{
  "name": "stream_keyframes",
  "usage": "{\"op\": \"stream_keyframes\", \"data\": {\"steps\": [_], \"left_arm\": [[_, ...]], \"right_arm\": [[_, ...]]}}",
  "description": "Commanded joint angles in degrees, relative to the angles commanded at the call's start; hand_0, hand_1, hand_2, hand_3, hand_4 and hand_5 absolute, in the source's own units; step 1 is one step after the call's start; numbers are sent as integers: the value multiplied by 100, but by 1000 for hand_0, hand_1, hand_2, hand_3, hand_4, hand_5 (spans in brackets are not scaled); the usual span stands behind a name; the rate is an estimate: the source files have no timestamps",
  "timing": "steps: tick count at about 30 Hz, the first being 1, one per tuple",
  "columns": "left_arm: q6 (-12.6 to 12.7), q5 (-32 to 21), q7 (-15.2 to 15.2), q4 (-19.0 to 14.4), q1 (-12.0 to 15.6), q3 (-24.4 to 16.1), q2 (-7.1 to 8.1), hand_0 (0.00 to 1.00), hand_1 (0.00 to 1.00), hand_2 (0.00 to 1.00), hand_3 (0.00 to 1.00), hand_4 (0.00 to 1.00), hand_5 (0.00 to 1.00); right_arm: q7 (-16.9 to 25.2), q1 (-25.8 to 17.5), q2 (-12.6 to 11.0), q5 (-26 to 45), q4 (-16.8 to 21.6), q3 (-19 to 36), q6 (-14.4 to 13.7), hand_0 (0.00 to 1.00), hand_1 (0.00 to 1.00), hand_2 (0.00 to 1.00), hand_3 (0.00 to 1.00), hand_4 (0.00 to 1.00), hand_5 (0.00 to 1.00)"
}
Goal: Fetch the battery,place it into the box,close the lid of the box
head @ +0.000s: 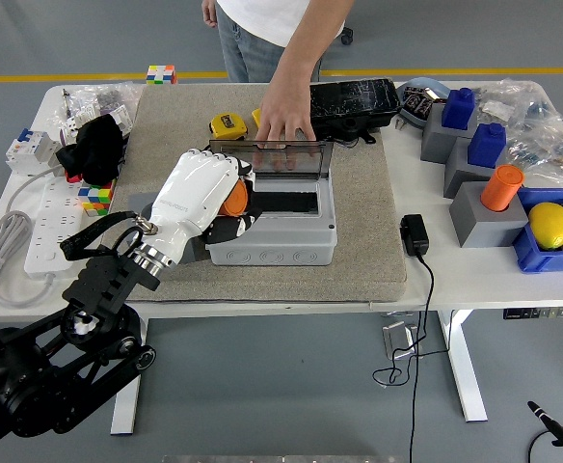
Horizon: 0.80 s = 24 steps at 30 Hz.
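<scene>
The step in hand is judged to be the carry: the left hand (200, 198), white and reaching in from the near left, is curled around the orange battery (231, 199), of which only a sliver shows between the fingers and the palm. The hand sits at the left end of the grey box (272, 231), just over its left wall, so the battery is at the edge of the opening but not yet inside it. The clear lid (270, 157) stands raised along the far side of the box, and a person's hand (286, 121) at the far side rests its fingertips on the lid's top edge, apparently holding it up. The next move calls for shifting the battery a little to the right until it is clear over the dark opening, lowering it, and loosening the fingers; the lid is not yet closed. The right hand is only partly in view, at the bottom right corner. Hidden or unclear: most of the battery is covered by the left hand, so its tilt cannot be told; the hand also covers whatever lies at the left of the box on the beige mat (359, 222), including the box's left wall. The floor of the opening is too dark to make out. The person is cut off at the top of the picture.
</scene>
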Motion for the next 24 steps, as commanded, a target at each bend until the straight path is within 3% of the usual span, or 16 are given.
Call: {"op": "stream_keyframes", "data": {"steps": [7,18,24], "left_arm": [[12,0,88,446,-347,412,-394,2,2,2,2,741,82],[14,0,-87,1442,-932,353,-719,2,2,2,2,733,92],[22,0,-111,1504,-966,453,-848,2,2,2,2,730,100]], "right_arm": [[-8,48,17,5,0,-33,0,906,883,812,869,998,998],[-59,59,14,-233,0,155,13,905,883,812,869,998,998],[-63,64,15,-258,0,178,10,905,883,813,868,998,998]]}}
